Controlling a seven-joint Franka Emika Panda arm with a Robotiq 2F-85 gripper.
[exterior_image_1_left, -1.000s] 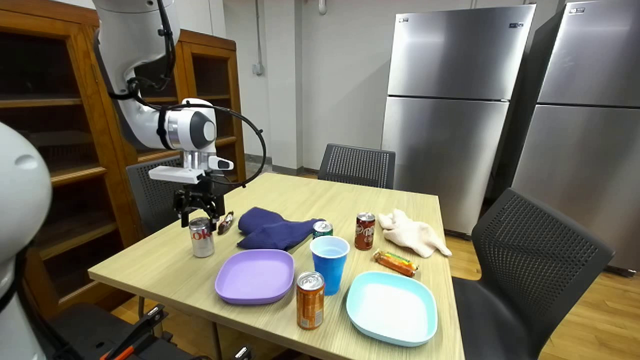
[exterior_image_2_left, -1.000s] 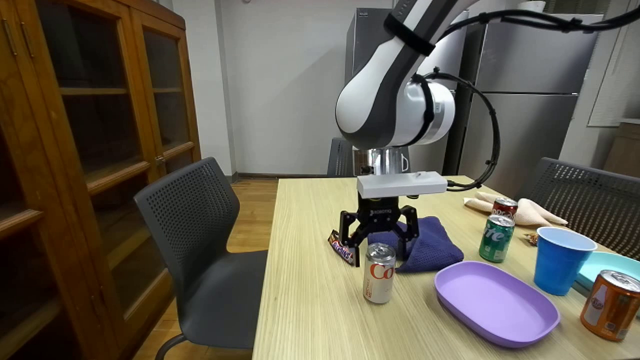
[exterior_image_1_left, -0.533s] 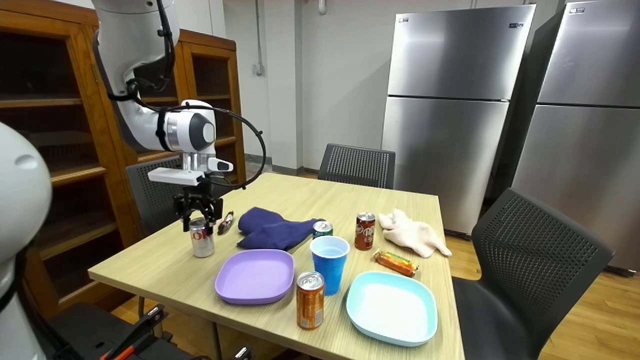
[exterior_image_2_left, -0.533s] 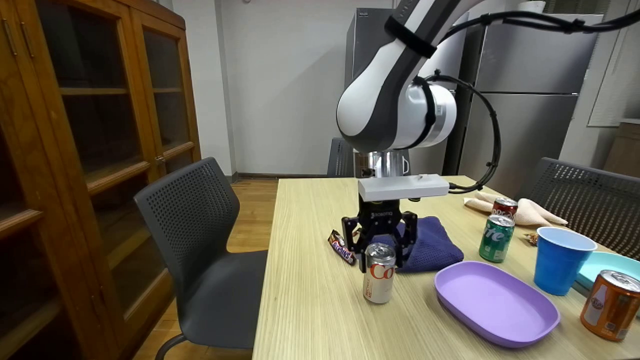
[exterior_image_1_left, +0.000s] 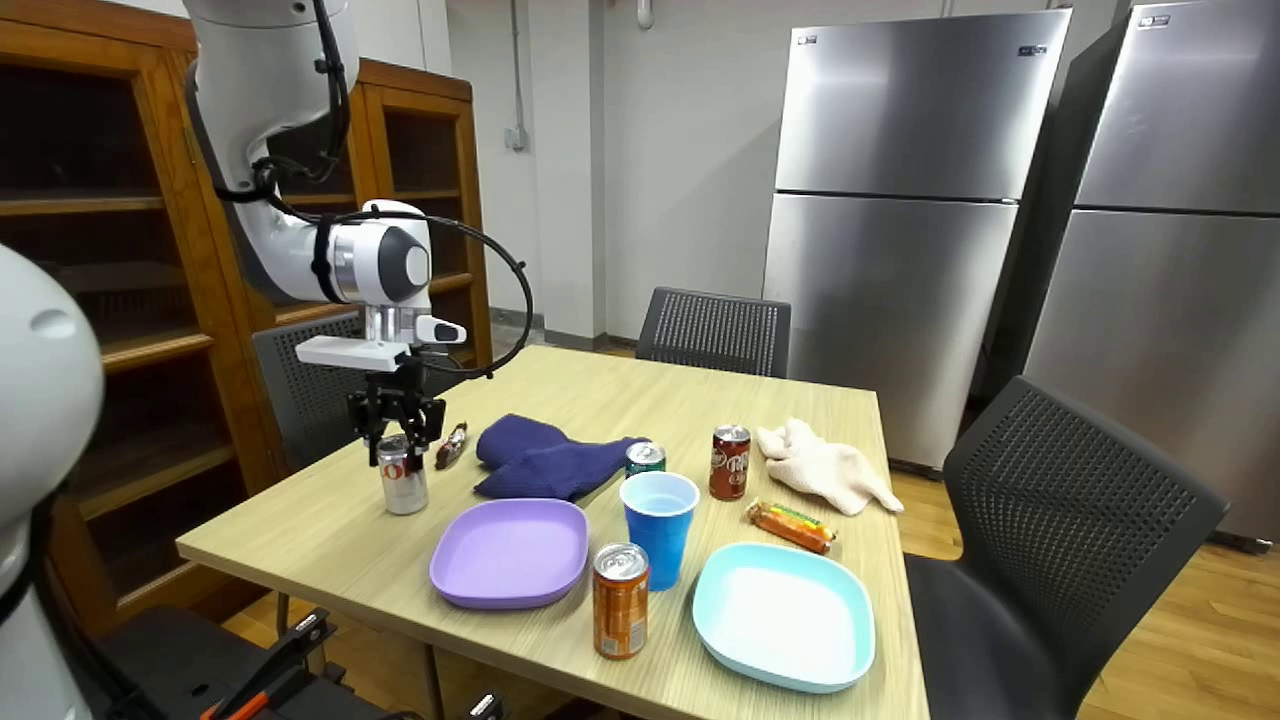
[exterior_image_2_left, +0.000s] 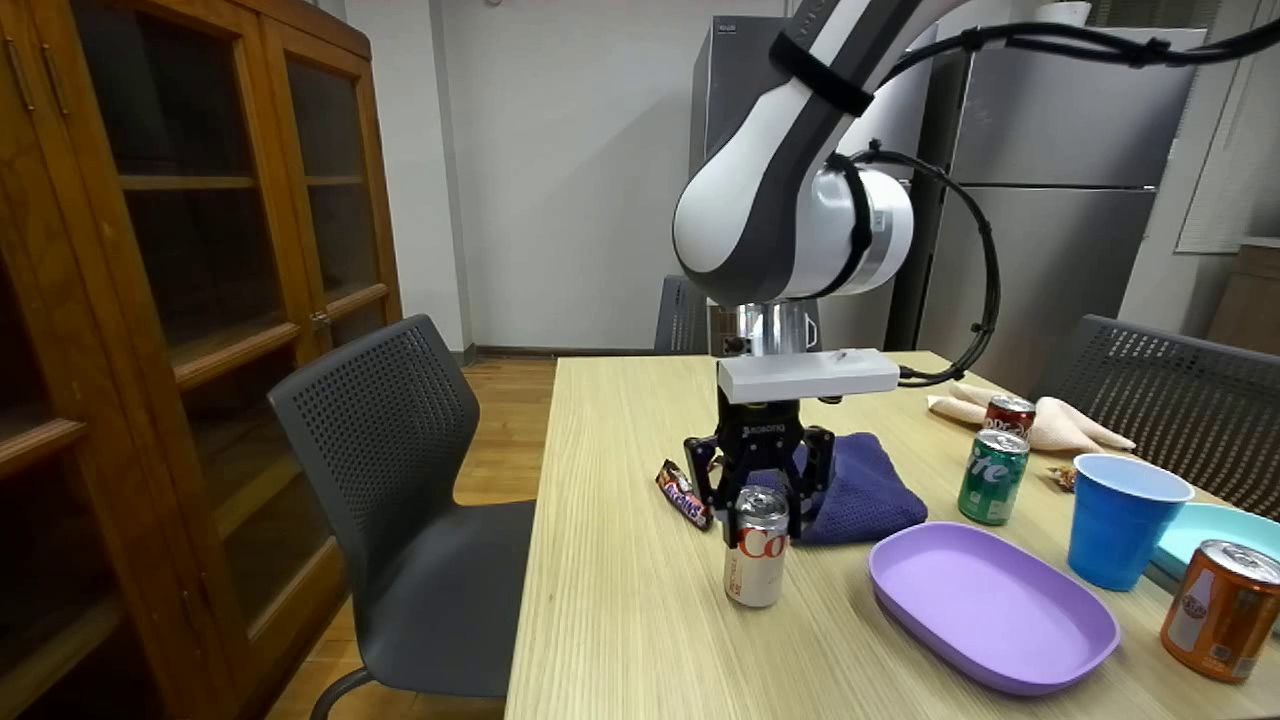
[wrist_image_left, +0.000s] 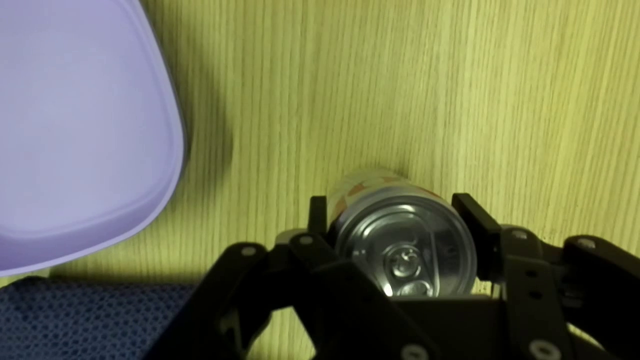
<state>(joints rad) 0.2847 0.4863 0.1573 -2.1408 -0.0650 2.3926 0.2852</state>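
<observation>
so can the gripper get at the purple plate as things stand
Probably not: the gripper looks closed around the silver can and would likely have to let go first. Otherwise, the purple plate lies uncovered nearby.

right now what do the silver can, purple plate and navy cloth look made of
Silver can: metal, probably aluminium, glossy, from the bright glints on its ridged top. Purple plate: likely plastic, satin, with even colour and smooth curves. Navy cloth: fabric, matte, with a dimpled texture in the wrist view; fibre unclear.
</observation>
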